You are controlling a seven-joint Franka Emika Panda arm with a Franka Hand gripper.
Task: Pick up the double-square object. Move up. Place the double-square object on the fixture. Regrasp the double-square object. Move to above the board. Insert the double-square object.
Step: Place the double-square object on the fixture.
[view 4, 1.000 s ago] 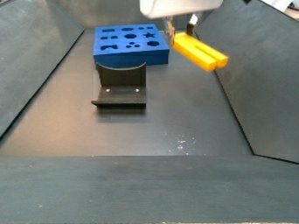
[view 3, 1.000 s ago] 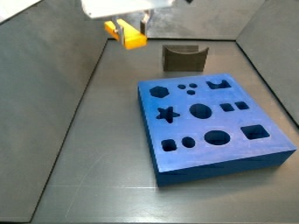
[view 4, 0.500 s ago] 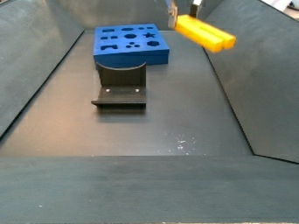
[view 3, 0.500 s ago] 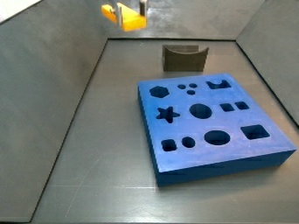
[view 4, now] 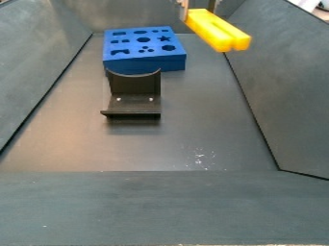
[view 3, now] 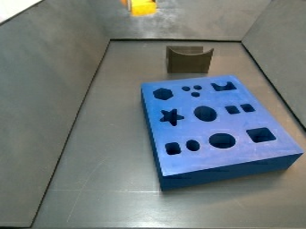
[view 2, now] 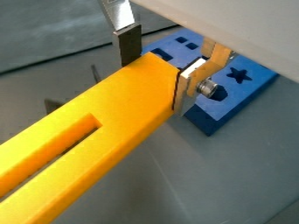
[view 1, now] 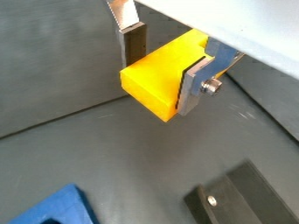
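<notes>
On the floor, board (view 3: 220, 131) lies flat, holes up, untouched; a corner of it also shows under the block in a wrist view (view 2: 228, 92). Fixture (view 3: 187, 59) stands just beyond the board's far edge in a side view, bare, nothing on it yet; its base plate is nearest the camera in the opposite side view (view 4: 131, 99). Block (view 4: 216, 27), yellow, hangs high above the floor, roughly level, well apart from fixture and board; at the top edge of a side view only its end shows (view 3: 141, 6). Gripper (view 1: 165, 59) is clamped on the block near one end, silver plates flat against opposite faces in both wrist views, long grooved body sticking out to one side (view 2: 82, 153).

Judged step: lift done or nearly done, carry to fixture comes next.

Risks:
- Grip sits far off the block's middle, so the long overhang could swing or rotate between the pads during the carry.
- If it tilts, the block may meet the fixture's notch skewed and tip off when released.
- Descending too low could knock the overhanging end against the board edge or the fixture's upright.
- Gripper body is out of frame in both side views, so clearance is hard to judge.
</notes>
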